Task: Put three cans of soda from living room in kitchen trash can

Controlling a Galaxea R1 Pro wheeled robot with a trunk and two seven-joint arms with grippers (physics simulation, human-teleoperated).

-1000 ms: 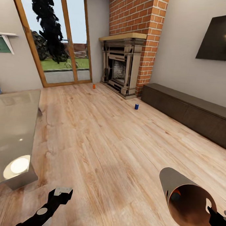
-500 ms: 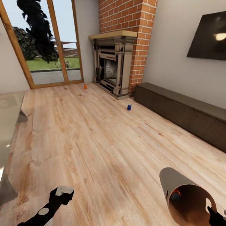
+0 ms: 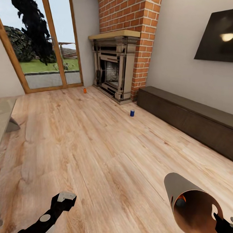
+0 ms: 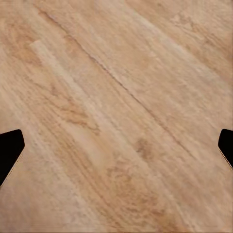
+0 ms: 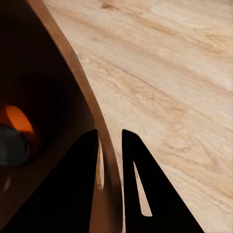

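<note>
low at right, right gripper point(image 5: 110, 145) clamps the bin point(image 3: 181, 190) rim, an orange can point(image 5: 17, 121) inside. left gripper point(image 4: 116, 145) spread open over floor point(image 3: 105, 146). blue can point(image 3: 132, 112) and another orange can point(image 3: 85, 90) stand near fireplace point(image 3: 113, 67).

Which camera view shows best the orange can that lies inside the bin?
The right wrist view: the orange can lies deep in the bin, its dark end showing. The head view gives just an orange sliver behind the rim. The left wrist view faces the floor.
</note>
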